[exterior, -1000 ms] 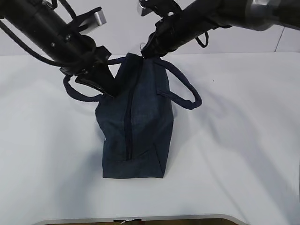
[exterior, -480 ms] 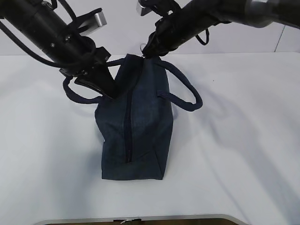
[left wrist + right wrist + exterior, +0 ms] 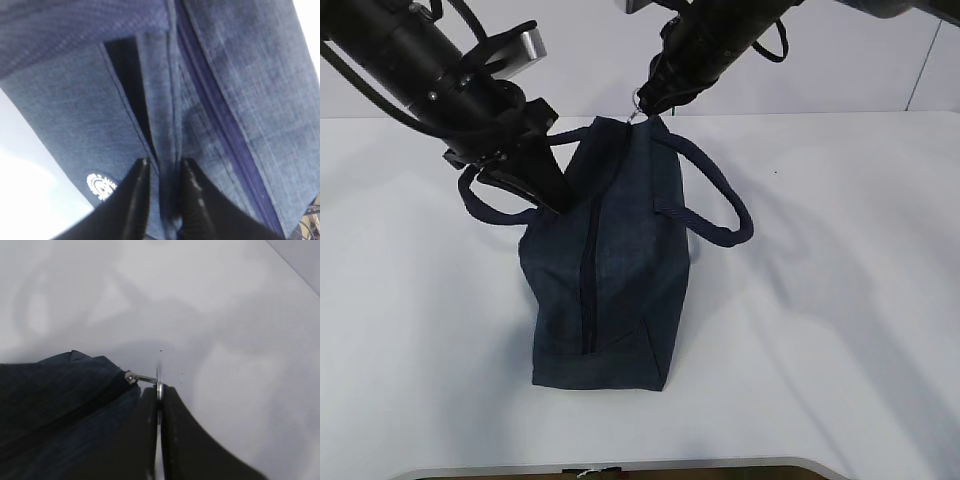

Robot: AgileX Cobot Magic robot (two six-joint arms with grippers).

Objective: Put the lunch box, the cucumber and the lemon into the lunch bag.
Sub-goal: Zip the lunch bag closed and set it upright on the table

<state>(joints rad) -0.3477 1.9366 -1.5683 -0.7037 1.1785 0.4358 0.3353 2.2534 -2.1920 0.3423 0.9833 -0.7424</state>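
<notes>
The dark navy lunch bag [image 3: 605,270] lies on the white table, its zipper line [image 3: 588,270] facing up and closed along its length. My left gripper [image 3: 545,190] is shut on a fold of the bag's fabric [image 3: 167,150] next to the zipper, near the white round logo [image 3: 101,184]. My right gripper [image 3: 650,100] is shut on the metal ring pull [image 3: 159,385] at the bag's far end and holds it raised. The lunch box, the cucumber and the lemon are out of view.
The bag's two loop handles lie to either side, one at the left [image 3: 485,205] under my left arm and one at the right [image 3: 720,205]. The white table [image 3: 840,300] spreads around the bag. A wall stands behind.
My right gripper has risen and shifted right with the ring pull, lifting the bag's far end. The left gripper keeps its hold; the bag shifted slightly.
</notes>
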